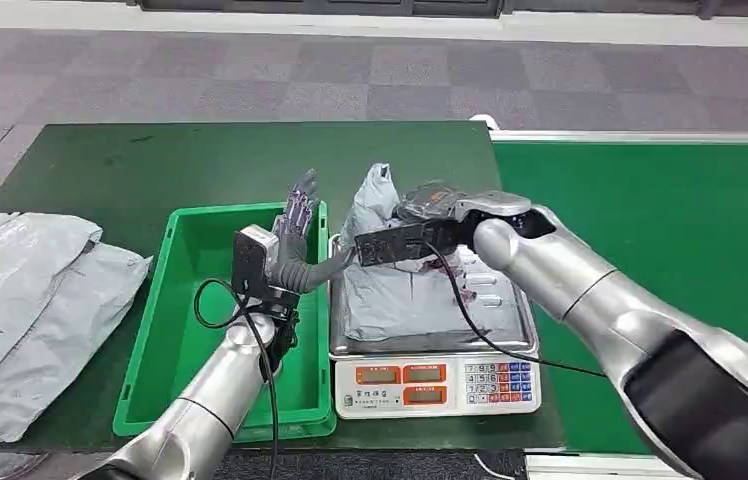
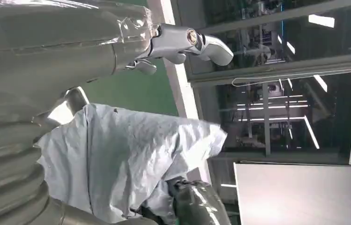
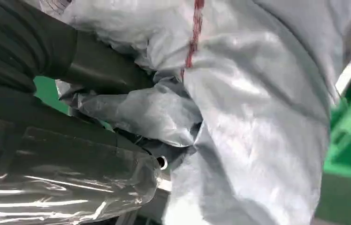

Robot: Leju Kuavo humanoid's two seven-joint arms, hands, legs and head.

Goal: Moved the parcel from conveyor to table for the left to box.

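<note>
The right hand [image 1: 428,205] grips the grey parcel [image 1: 405,290] on the scale [image 1: 437,383]; the left hand [image 1: 295,215] hovers with fingers spread beside it.

Grey parcel [image 1: 400,290], green bin [image 1: 190,330]

By the right hand [image 1: 430,205] the parcel is pale grey with a red stripe; beside the left hand [image 1: 295,215] the bin is bright green; the scale [image 1: 437,385] shows orange displays.
</note>
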